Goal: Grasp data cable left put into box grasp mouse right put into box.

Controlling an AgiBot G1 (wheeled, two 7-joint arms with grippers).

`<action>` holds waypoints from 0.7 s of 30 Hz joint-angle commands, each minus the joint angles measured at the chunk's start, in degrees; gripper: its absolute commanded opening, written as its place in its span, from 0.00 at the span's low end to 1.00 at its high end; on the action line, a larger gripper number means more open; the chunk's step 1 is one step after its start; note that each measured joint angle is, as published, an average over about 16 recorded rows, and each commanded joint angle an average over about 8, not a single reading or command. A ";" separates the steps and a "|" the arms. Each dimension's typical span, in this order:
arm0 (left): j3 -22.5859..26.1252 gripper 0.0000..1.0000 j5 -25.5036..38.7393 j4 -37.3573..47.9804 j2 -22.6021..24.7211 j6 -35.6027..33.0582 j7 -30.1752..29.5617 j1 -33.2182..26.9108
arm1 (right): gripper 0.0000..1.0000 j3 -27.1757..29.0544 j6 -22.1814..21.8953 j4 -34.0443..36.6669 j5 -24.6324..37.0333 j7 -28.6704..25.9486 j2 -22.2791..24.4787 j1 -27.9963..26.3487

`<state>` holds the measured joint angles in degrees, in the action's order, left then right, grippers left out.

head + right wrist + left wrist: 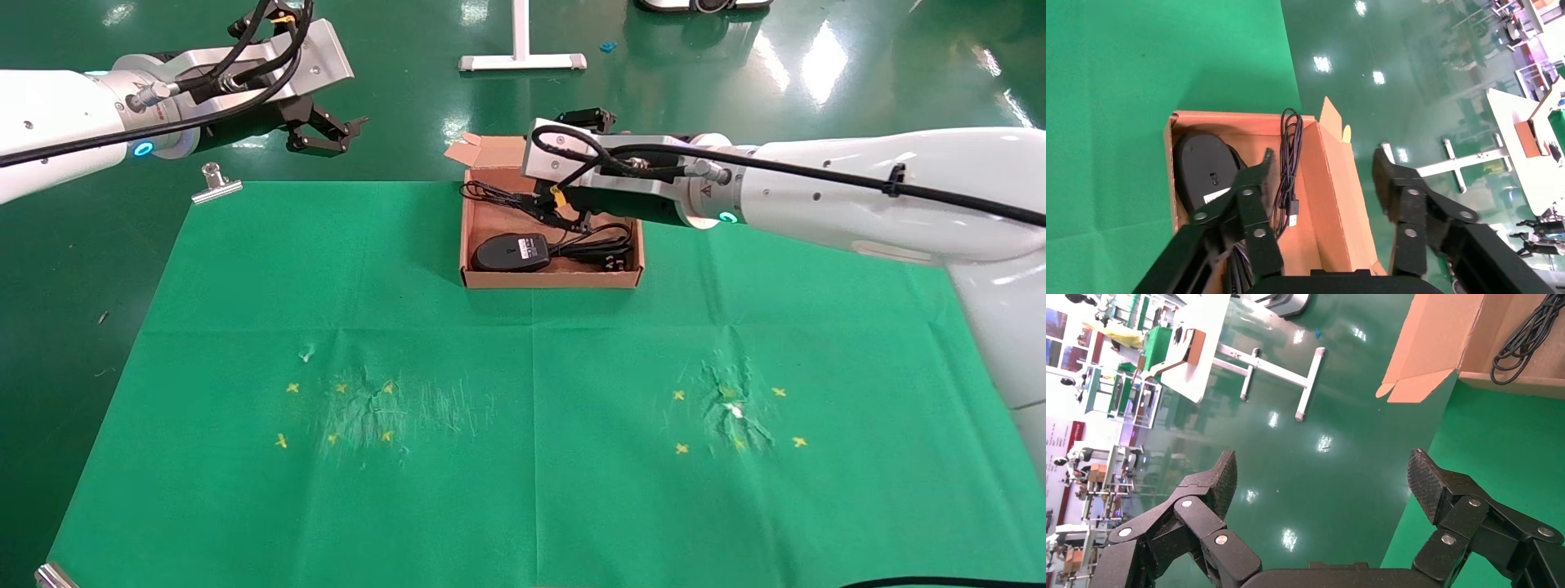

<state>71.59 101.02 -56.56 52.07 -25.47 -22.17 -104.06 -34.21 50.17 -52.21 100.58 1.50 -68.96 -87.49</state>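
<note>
Right gripper spread, empty, hovering over far half of box. Mouse label-up inside box's near-left part, below and apart from fingers; data cable beside it at near-right. Box at green cloth's far edge, centre. Left gripper spread, empty, past far-left corner.

The box is shallow brown cardboard, open, with small flaps along its far edge, lying under the right arm's spread fingers. Inside it, the black oval mouse lies label-up below one of them, its thin wire looped between the two. The thick black data cable lies coiled beside the mouse, touching it.
</note>
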 commanded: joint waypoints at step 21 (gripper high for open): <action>0.00 1.00 -0.01 0.00 0.00 0.01 0.01 0.00 | 1.00 6.28 12.28 -7.38 -20.26 -4.24 11.71 8.92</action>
<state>71.59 101.01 -56.55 52.08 -25.47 -22.16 -104.06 -27.93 62.46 -59.59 80.31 -2.74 -57.25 -78.56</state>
